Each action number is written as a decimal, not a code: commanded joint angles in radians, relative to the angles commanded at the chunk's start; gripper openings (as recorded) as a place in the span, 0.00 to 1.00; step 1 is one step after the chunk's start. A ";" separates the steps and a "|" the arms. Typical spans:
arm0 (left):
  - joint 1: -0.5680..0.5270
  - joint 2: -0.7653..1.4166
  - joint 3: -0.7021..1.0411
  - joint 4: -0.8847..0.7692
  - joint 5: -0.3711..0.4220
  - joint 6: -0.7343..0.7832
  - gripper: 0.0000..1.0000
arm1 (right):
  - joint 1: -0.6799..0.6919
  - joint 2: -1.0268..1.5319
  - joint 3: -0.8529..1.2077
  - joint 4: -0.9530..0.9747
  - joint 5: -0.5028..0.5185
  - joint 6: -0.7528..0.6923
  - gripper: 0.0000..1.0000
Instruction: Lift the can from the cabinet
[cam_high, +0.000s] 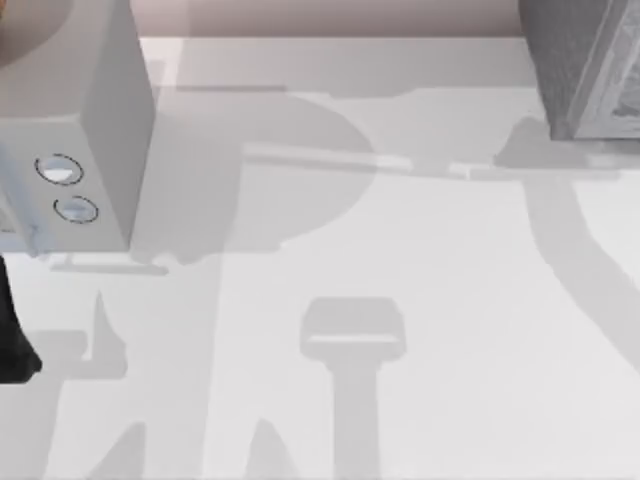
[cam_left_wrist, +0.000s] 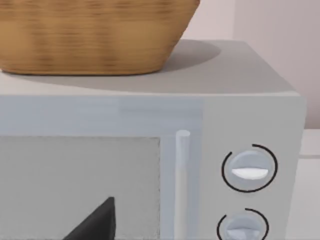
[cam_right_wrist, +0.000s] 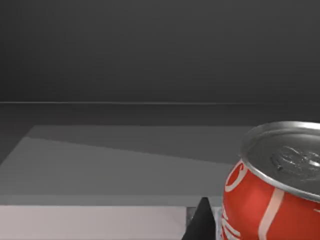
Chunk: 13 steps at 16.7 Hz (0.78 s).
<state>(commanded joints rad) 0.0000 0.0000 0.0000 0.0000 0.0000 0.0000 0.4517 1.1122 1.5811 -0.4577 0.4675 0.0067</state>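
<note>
The can (cam_right_wrist: 272, 190) is red with white script and a silver top. It stands upright, very close in the right wrist view, on a pale shelf inside the dark cabinet (cam_high: 585, 70). A black part (cam_right_wrist: 201, 224) of my right gripper rises just beside the can's side. The cabinet is the grey box at the table's far right corner in the top view. My left arm (cam_high: 12, 335) is at the table's left edge, and a black part (cam_left_wrist: 95, 222) of its gripper shows in front of the microwave door.
A grey microwave (cam_high: 75, 130) with two round knobs (cam_left_wrist: 249, 168) stands at the far left. A woven basket (cam_left_wrist: 90, 35) sits on top of it. The white table (cam_high: 400, 260) spreads between microwave and cabinet.
</note>
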 joint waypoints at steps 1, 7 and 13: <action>0.000 0.000 0.000 0.000 0.000 0.000 1.00 | -0.025 -0.062 -0.094 0.024 -0.025 -0.001 0.00; 0.000 0.000 0.000 0.000 0.000 0.000 1.00 | -0.200 -0.491 -0.779 0.197 -0.203 -0.006 0.00; 0.000 0.000 0.000 0.000 0.000 0.000 1.00 | -0.367 -0.907 -1.361 0.370 -0.378 -0.007 0.00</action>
<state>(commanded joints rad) 0.0000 0.0000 0.0000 0.0000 0.0000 0.0000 0.0843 0.2051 0.2199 -0.0880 0.0893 0.0001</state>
